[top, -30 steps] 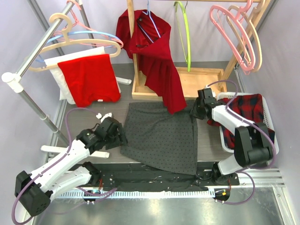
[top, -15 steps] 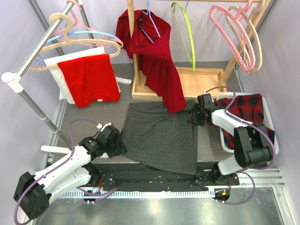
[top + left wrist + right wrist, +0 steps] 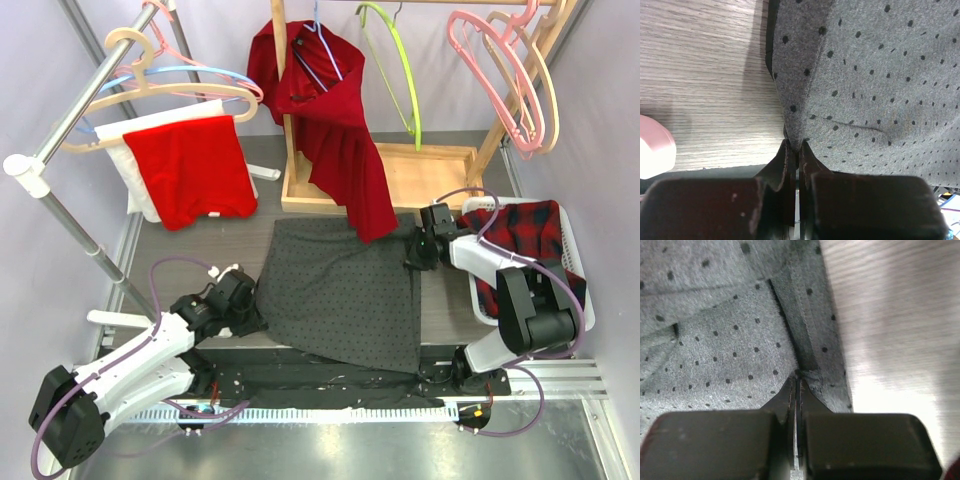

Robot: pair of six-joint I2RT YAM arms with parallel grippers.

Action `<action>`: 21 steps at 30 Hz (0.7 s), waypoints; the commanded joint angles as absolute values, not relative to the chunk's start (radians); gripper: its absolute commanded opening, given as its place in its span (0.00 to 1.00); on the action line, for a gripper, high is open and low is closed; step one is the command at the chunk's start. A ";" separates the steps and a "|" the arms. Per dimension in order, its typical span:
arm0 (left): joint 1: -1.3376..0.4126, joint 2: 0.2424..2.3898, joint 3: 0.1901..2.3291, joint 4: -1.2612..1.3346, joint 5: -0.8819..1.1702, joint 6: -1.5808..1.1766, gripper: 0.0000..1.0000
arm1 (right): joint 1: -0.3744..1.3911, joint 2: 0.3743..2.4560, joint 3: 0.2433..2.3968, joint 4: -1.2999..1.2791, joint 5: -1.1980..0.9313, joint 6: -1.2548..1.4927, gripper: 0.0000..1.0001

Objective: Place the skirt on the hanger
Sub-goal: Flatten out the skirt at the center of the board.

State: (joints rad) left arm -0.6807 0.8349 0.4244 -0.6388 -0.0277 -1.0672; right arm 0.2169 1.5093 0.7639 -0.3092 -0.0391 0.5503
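In the white basket (image 3: 586, 300) lies plaid cloth (image 3: 525, 225); left end effector (image 3: 797, 146) and right end effector (image 3: 796, 376) each pinch the skirt (image 3: 345, 290).

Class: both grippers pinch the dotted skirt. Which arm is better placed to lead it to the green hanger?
Right, probably: the right gripper pinches the skirt's right edge, nearer the green hanger; the left gripper holds its near left edge.
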 commanded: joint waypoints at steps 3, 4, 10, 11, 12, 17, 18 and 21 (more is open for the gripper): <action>-0.684 0.833 0.433 -0.632 -0.041 -1.066 0.00 | 0.218 1.312 0.773 -0.460 0.165 0.575 0.01; -0.684 0.833 0.431 -0.632 -0.041 -1.066 0.00 | 0.215 1.286 0.766 -0.480 0.184 0.583 0.01; -0.684 0.831 0.433 -0.630 -0.032 -1.057 0.00 | 0.170 1.175 0.713 -0.529 0.219 0.618 0.01; -0.684 0.830 0.434 -0.624 -0.025 -1.054 0.00 | 0.155 1.181 0.703 -0.529 0.222 0.618 0.01; -0.684 0.830 0.436 -0.617 -0.012 -1.040 0.00 | 0.147 1.204 0.698 -0.528 0.227 0.618 0.01; -0.702 0.830 0.440 -0.574 0.066 -1.006 0.00 | 0.103 1.291 0.698 -0.477 0.207 0.591 0.01; -0.707 0.837 0.440 -0.574 0.063 -1.006 0.00 | 0.101 1.302 0.706 -0.466 0.186 0.583 0.06; -0.712 0.851 0.440 -0.577 0.051 -1.008 0.00 | 0.103 1.316 0.736 -0.433 0.103 0.578 0.27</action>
State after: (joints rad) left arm -0.7021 0.8379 0.4244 -0.5804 0.0311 -1.0332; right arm 0.1150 1.3163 0.6907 -0.4969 0.1337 0.5968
